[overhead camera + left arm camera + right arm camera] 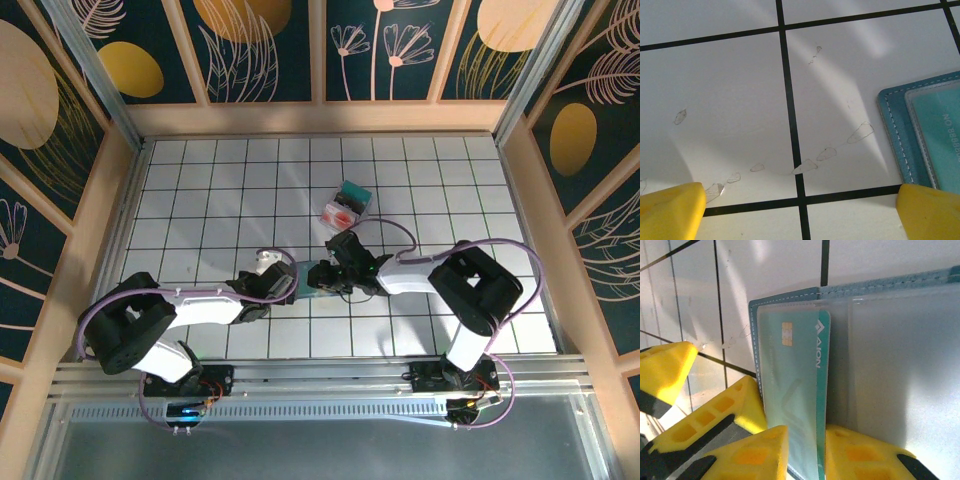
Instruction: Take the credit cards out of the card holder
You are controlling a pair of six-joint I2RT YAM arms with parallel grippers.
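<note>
Bare white tiles [220, 190] lie open to the left and on the far side. The left gripper [800, 210] has only tile between its spread fingers, with the card holder [892, 135] just beside one finger. The right gripper [807, 445], closing on the teal card [795, 390], blocks the holder's other side. Loose cards [345, 205] lie beyond.

Overhead, the white tiled bench [200, 180] is bright and evenly lit. Pale streaks fan across its middle, and soft shadows hug the black-and-white left arm [200, 312] and right arm [415, 278]. At the left wrist, hazy bands of light and shade sweep the tile. Smudges show crisp, but the left yellow fingers [670, 210] blur in the bottom corners. Right wrist now: hard glare whitens the clear plastic sleeve of the slate-blue card holder [900, 380]. The teal card with a gold chip [795, 370] stays sharp, and the right yellow fingers [752, 450] go soft.
</note>
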